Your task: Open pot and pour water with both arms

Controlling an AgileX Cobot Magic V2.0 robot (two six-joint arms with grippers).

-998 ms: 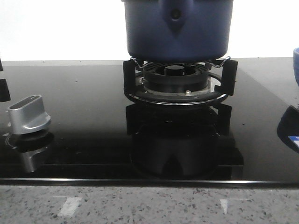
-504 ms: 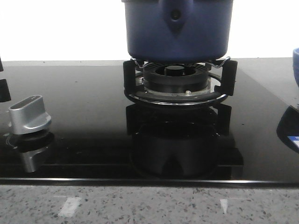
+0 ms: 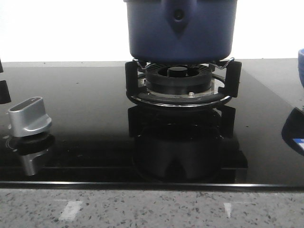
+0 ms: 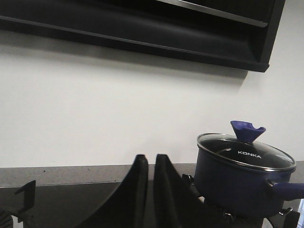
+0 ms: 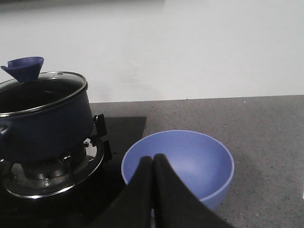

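Observation:
The dark navy-blue pot stands on the gas burner at the back centre, its handle bracket facing the camera. In the left wrist view the pot carries a glass lid with a blue knob. My left gripper is shut and empty, well apart from the pot. In the right wrist view the pot shows with its lid on. My right gripper is shut and empty, with a blue bowl just beyond its fingertips. Neither gripper shows in the front view.
A silver control knob sits on the black glass hob at the front left. The blue bowl's edge shows at the far right. Grey speckled counter lies right of the hob. A dark hood hangs above.

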